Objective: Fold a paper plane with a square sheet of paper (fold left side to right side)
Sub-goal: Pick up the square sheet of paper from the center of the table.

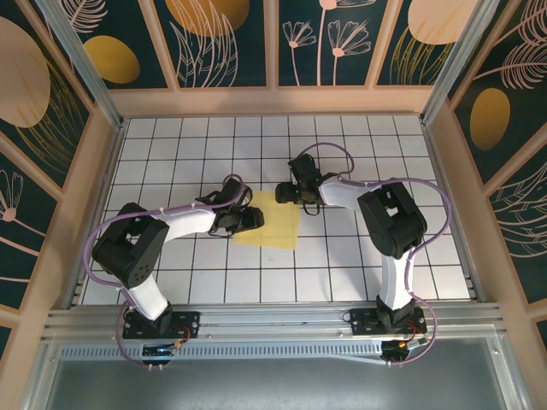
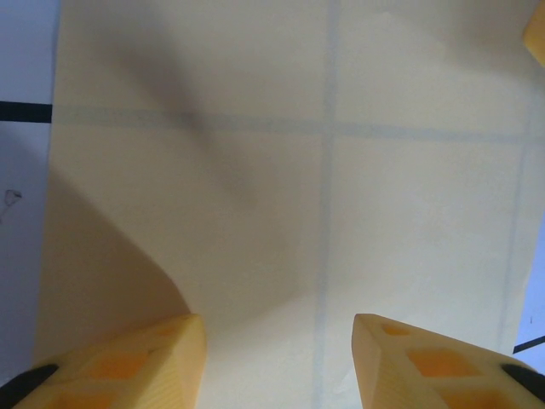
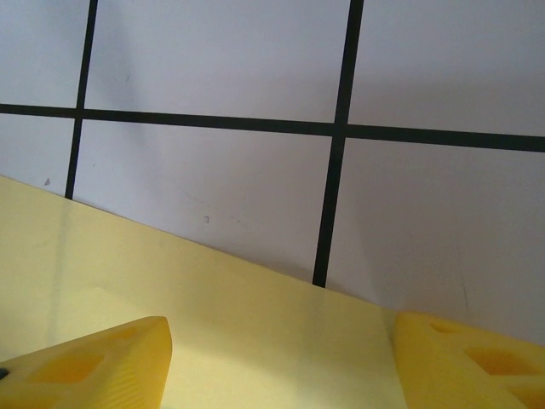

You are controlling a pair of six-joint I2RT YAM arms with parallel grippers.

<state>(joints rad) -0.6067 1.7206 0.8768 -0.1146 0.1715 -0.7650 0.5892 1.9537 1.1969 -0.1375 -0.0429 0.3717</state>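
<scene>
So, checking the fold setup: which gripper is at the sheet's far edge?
The right gripper, at the sheet's far edge by the right corner; the left gripper is at its left side.

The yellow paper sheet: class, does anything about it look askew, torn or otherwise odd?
The square sheet of paper lies slightly askew: in the right wrist view its edge cuts diagonally across the black grid lines. No tear or crumpling shows.

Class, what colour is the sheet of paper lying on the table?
Pale yellow; the sheet of paper shows best in the top view.
</scene>
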